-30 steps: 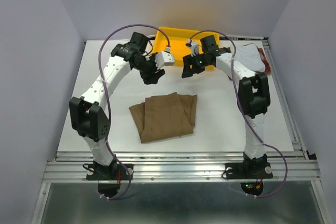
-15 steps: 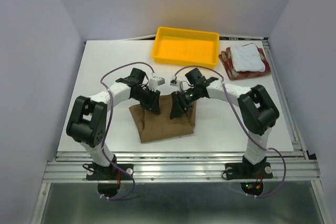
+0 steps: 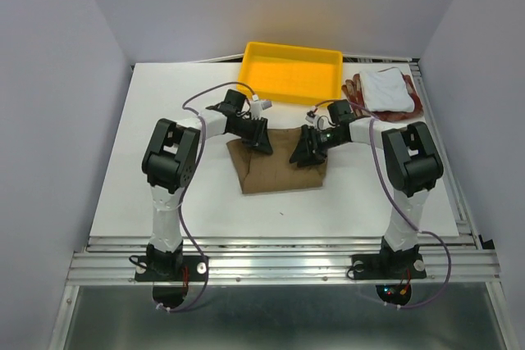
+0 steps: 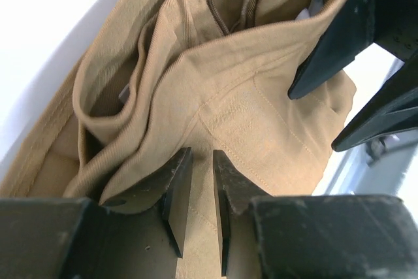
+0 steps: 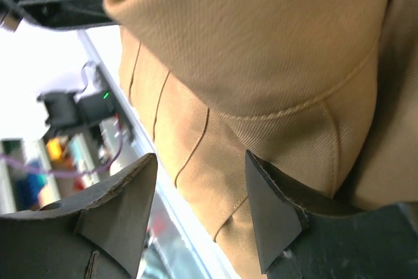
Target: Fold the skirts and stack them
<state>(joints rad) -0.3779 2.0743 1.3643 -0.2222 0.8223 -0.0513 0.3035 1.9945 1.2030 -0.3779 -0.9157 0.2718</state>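
The tan-brown pleated skirt (image 3: 279, 171) lies folded at the table's middle, with its far edge raised between the two grippers. My left gripper (image 3: 263, 141) is at the skirt's far left corner. Its fingers (image 4: 175, 181) are shut on a layer of the tan cloth (image 4: 248, 89). My right gripper (image 3: 303, 152) is at the far right corner. Its fingers stand open at the skirt (image 5: 261, 44). The white skirt (image 3: 385, 88) lies folded on the red-and-beige checked skirt (image 3: 354, 93) at the back right.
A yellow plastic tray (image 3: 291, 88) stands at the back centre, just beyond both grippers. The right gripper's black fingers (image 4: 339, 37) show at the right of the left wrist view. The table's near edge and rails (image 3: 279, 243) lie below the skirt.
Both arms came down from the tray onto the tan skirt and the left gripper closed on its far edge. The skirt then moved back and to the right, towards the tray.
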